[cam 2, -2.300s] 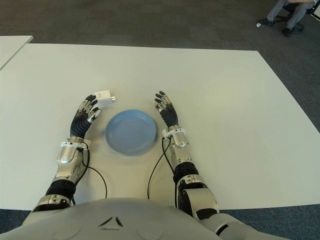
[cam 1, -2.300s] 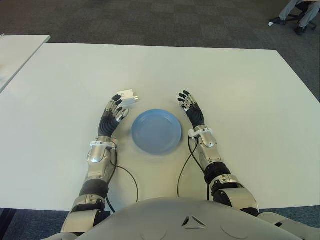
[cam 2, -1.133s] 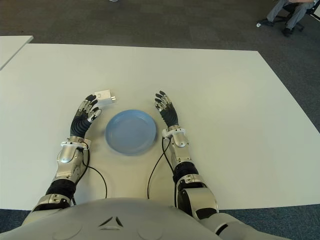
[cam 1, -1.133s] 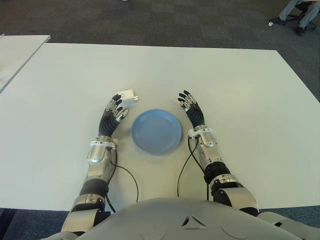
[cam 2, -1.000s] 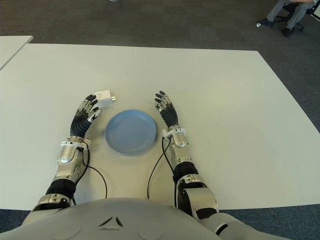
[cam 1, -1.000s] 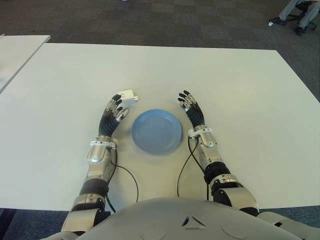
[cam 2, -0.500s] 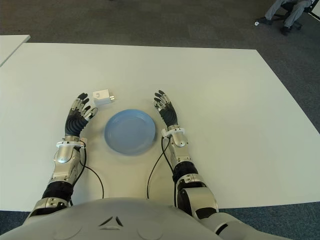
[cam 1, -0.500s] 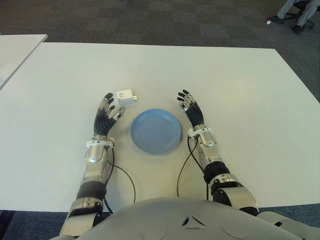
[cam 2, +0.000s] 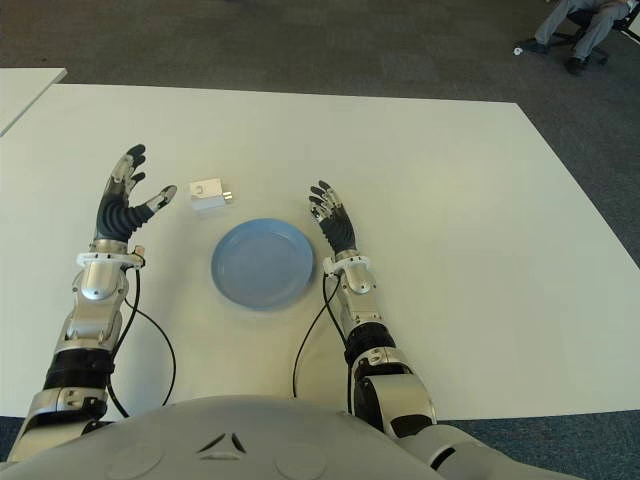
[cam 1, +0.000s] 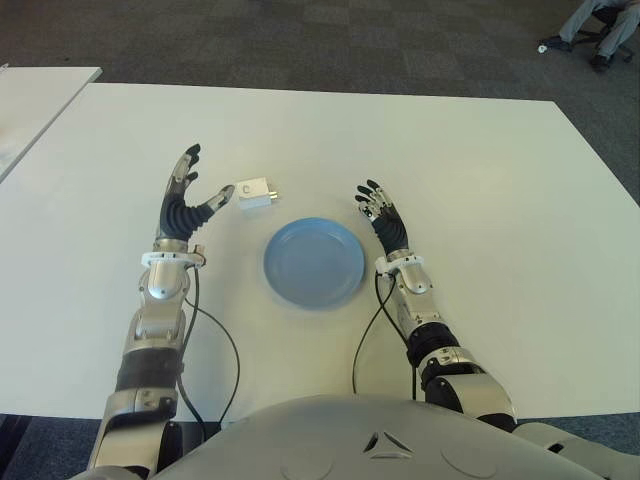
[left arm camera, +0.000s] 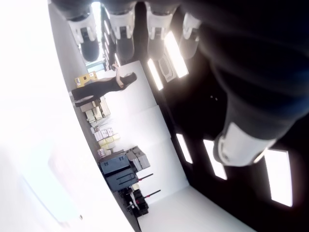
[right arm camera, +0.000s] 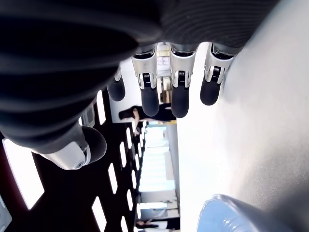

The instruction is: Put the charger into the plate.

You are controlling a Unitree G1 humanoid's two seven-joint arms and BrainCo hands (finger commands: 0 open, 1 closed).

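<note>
A small white charger (cam 1: 253,193) lies on the white table (cam 1: 480,170), just beyond the left rim of the round blue plate (cam 1: 313,262). The plate holds nothing. My left hand (cam 1: 195,185) is raised to the left of the charger, fingers spread and thumb pointing toward it, a small gap apart from it. In the left wrist view its fingers (left arm camera: 120,26) are stretched out with nothing in them. My right hand (cam 1: 378,208) shows at the plate's right side, fingers straight and holding nothing; the right wrist view catches the plate's rim (right arm camera: 227,212).
A second white table (cam 1: 40,90) stands at the far left. Dark carpet lies beyond the table's far edge, with a seated person's legs (cam 1: 600,20) at the top right. Thin black cables (cam 1: 362,345) run from both wrists toward my body.
My left hand has lifted from beside the plate and swung left and forward, now spread to the left of the charger. Charger, plate and right hand have stayed put.
</note>
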